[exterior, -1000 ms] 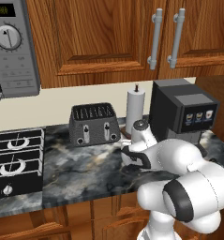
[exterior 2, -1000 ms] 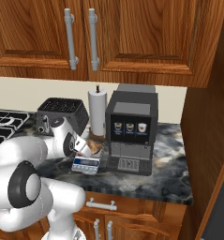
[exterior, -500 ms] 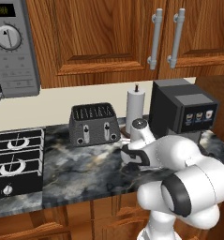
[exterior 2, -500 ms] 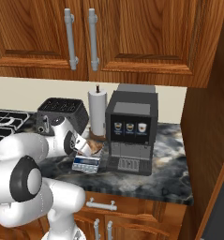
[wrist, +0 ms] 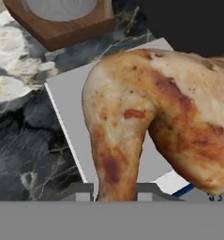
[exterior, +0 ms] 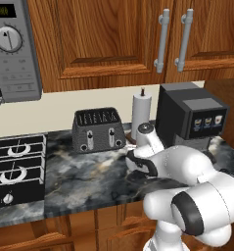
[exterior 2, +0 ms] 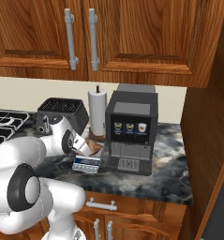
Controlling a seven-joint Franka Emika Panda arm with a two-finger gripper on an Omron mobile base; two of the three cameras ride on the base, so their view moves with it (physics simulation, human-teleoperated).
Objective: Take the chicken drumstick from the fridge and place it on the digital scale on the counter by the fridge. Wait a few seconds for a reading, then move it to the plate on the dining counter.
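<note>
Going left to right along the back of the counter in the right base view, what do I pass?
Black stove grates → black slotted toaster → white paper towel roll → black and grey coffee machine.

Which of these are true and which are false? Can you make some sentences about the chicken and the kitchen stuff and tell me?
1. The chicken drumstick is over the digital scale. True.
2. The toaster is white. False: it is black, with slots on top.
3. The paper towel roll stands between the toaster and the coffee machine. True.
4. The scale sits on the stove burners. False: it lies on the dark marbled counter, in front of the paper towel roll.
5. The cabinet doors above the counter are open. False: they are shut.
</note>
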